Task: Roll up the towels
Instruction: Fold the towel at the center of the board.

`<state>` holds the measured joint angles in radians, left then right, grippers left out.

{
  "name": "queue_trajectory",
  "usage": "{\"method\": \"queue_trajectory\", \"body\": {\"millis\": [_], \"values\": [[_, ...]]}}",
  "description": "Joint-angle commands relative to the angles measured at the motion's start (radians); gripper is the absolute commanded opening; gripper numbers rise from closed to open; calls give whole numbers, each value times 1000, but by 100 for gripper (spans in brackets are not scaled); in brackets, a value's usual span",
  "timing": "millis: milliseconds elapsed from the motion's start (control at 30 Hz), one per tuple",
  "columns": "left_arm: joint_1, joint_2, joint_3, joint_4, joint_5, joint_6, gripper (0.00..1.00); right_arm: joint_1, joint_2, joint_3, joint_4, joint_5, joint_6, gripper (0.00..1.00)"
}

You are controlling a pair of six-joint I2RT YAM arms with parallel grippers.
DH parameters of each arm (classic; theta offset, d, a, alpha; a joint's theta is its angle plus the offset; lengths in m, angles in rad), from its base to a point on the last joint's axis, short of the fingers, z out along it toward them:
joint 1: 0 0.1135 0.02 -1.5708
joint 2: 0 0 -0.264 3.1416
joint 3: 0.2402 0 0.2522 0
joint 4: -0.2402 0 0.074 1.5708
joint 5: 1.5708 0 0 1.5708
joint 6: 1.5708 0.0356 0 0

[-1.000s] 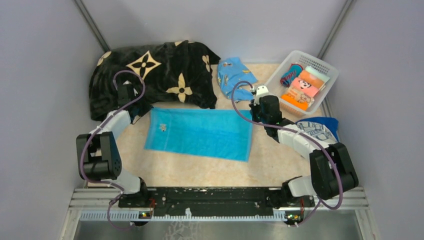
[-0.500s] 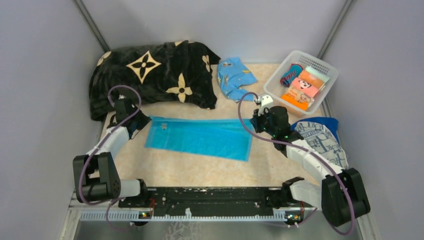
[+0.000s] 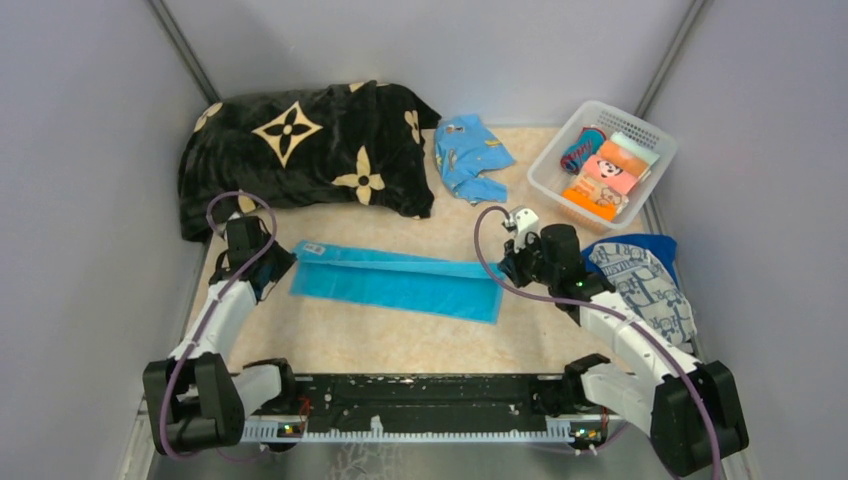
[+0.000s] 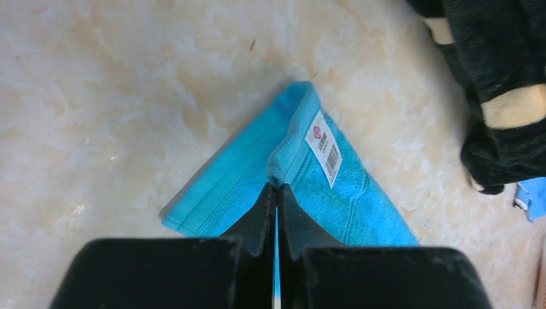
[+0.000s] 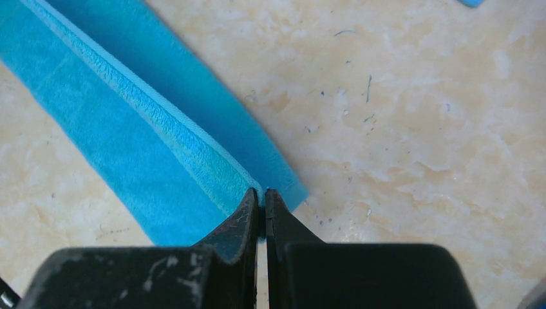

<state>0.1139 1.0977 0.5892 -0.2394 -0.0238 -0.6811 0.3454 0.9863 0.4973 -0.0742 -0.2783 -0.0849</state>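
Here: turquoise towel (image 3: 400,288) edge pinched in left jaws, right jaws.

We take this for a robotics lab cell, not a home. Plain grey panel walls (image 3: 90,200) close in a small beige marble-patterned table (image 3: 400,340), and metal struts (image 3: 185,48) climb the back corners. The left arm (image 3: 215,315) and right arm (image 3: 625,335) are bolted to a black rail (image 3: 430,390) at the near edge. On the table lie a flowered black blanket (image 3: 300,150), a turquoise towel (image 3: 400,285) and a white plastic basket (image 3: 640,125).
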Motion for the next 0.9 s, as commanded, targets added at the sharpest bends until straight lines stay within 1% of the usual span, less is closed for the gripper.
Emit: {"method": "queue_trajectory", "body": {"millis": [0, 167, 333, 533, 733, 867], "values": [[12, -10, -24, -54, -67, -8, 0, 25, -23, 51, -102, -17, -90, 0], [11, -20, -43, -59, -77, -19, 0, 109, -3, 62, -158, 37, -143, 0], [10, -12, -56, -58, -99, -22, 0, 145, 62, 84, -208, 80, -168, 0], [13, 15, -59, -65, -96, -35, 0, 156, 82, 87, -227, 93, -175, 0], [13, -30, -51, -86, -103, -29, 0, 159, 82, 91, -238, 97, -177, 0], [13, -30, -57, -107, -87, -37, 0, 163, 92, 95, -247, 95, -176, 0]]}}
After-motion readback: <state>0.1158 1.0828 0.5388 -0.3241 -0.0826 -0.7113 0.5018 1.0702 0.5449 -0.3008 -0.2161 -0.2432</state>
